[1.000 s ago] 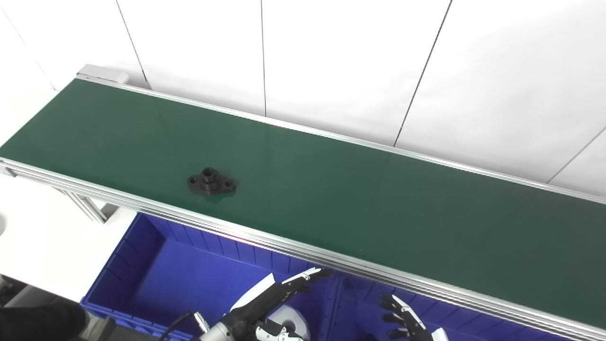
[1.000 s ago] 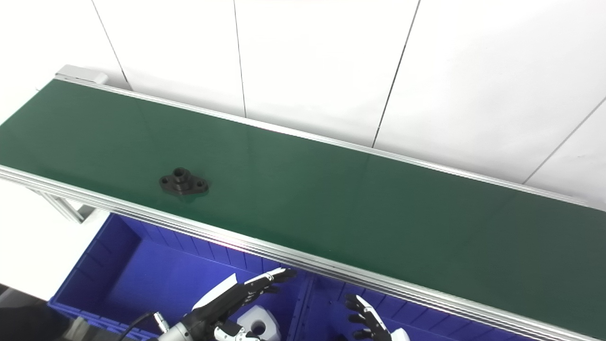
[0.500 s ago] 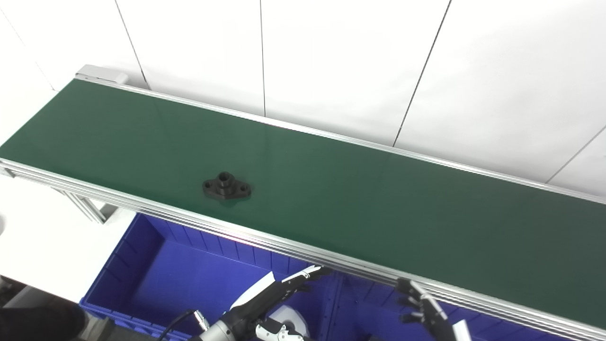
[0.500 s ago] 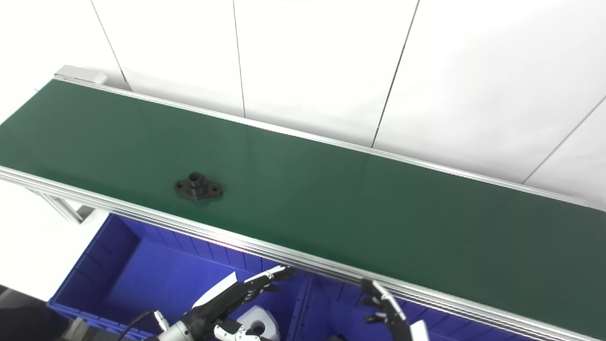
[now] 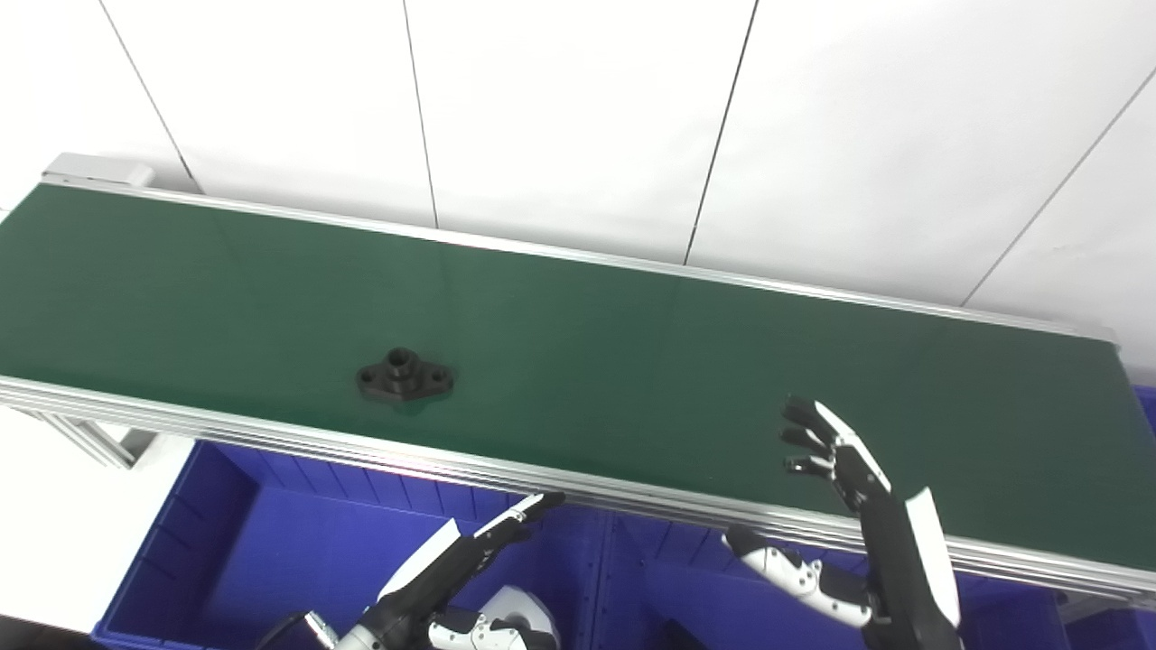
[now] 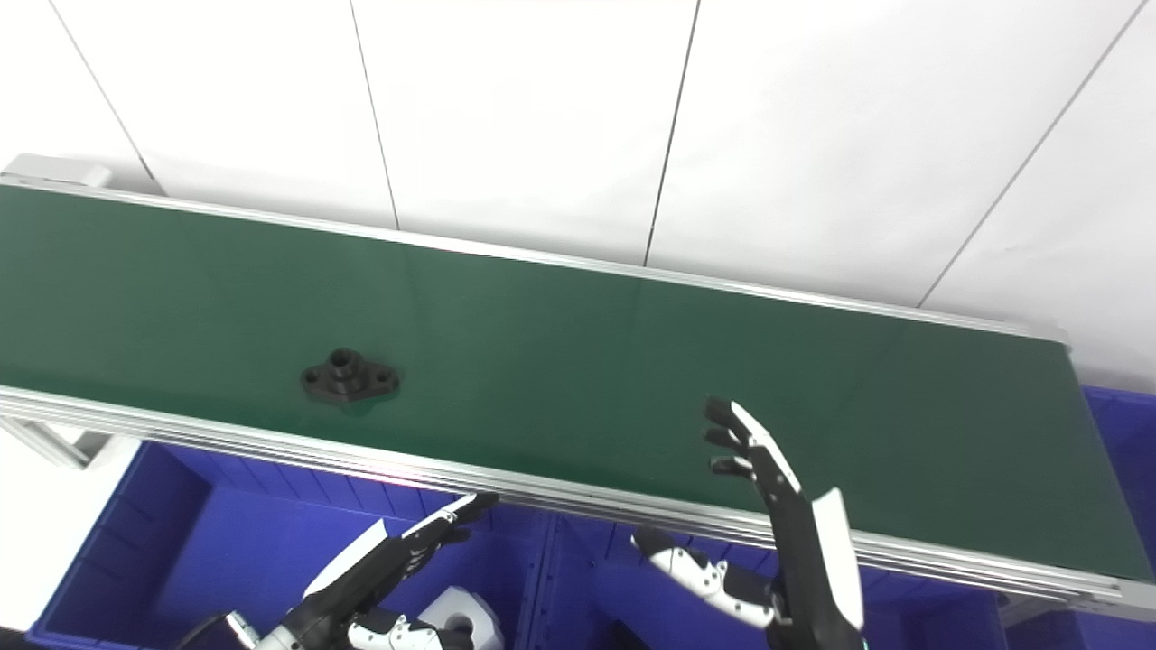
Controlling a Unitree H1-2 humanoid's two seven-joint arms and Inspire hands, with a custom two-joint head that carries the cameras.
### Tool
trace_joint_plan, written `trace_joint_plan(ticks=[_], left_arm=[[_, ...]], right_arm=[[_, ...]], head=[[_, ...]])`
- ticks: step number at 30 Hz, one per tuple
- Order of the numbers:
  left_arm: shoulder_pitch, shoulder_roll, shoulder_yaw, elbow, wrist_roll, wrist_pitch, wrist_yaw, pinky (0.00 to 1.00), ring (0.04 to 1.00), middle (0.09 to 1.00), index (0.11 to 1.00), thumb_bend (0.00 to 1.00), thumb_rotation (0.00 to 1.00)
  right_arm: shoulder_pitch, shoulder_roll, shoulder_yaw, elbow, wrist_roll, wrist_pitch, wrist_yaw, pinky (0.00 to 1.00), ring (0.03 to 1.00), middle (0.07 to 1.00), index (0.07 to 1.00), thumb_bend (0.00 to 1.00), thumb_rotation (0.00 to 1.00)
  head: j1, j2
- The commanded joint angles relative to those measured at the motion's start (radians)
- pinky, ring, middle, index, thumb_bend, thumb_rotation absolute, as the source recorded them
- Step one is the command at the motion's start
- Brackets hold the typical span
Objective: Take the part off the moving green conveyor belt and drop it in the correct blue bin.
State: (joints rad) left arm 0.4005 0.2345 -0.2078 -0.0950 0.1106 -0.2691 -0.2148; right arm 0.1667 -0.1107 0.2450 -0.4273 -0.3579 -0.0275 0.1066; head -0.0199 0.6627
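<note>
Since a second ago the right hand [image 5: 849, 506] has been raised over the belt [image 5: 632, 361], fingers spread and empty, while the left hand [image 5: 452, 578] waits open below — the part [image 5: 404, 378], well apart at nine o'clock, must be intercepted next.

part [image 5: 404, 377]: black flanged piece | lying flat | near front edge of green conveyor belt [image 5: 632, 361]

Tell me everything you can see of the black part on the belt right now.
The black part is a small matte flange, plastic or metal I cannot tell: a flat, roughly diamond-shaped base with a hole near each pointed end and a short raised hub with a bore in the middle. It lies flat, hub up, on the green conveyor belt, toward its near rail and left of centre. Nothing but the belt touches it; both hands are well clear.
</note>
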Motion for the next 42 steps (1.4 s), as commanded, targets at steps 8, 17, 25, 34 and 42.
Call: trace_joint_plan(ticks=[8, 17, 25, 34, 42], left_arm=[[0.006, 0.012, 0.009, -0.023, -0.022, -0.052, -0.006, 0.92, 0.974, 0.994, 0.935, 0.65, 0.46], [0.020, 0.008, 0.020, -0.031, -0.030, -0.058, -0.007, 0.91, 0.971, 0.987, 0.928, 0.67, 0.46], [0.017, 0.012, 0.022, -0.027, -0.043, -0.062, -0.015, 0.90, 0.965, 0.985, 0.928, 0.67, 0.46], [0.016, 0.023, 0.021, -0.028, -0.037, -0.070, -0.026, 0.91, 0.962, 0.982, 0.930, 0.68, 0.44], [0.018, 0.021, 0.016, -0.032, -0.040, -0.069, -0.027, 0.91, 0.958, 0.978, 0.924, 0.68, 0.44]], right_arm=[[-0.186, -0.005, 0.012, -0.012, -0.063, 0.098, 0.086, 0.65, 0.763, 0.824, 0.864, 0.61, 0.34], [-0.355, -0.005, 0.068, 0.077, -0.144, 0.187, 0.176, 0.66, 0.767, 0.837, 0.874, 0.64, 0.35], [-0.485, 0.012, 0.126, 0.192, -0.210, 0.206, 0.207, 0.68, 0.776, 0.824, 0.868, 0.68, 0.36], [-0.600, 0.030, 0.200, 0.343, -0.273, 0.217, 0.232, 0.71, 0.809, 0.846, 0.868, 0.71, 0.37], [-0.684, 0.060, 0.247, 0.457, -0.314, 0.220, 0.244, 0.71, 0.814, 0.851, 0.866, 0.71, 0.40]], head=[[0.008, 0.007], [0.004, 0.013], [-0.004, 0.014], [-0.007, 0.017], [0.000, 0.023]])
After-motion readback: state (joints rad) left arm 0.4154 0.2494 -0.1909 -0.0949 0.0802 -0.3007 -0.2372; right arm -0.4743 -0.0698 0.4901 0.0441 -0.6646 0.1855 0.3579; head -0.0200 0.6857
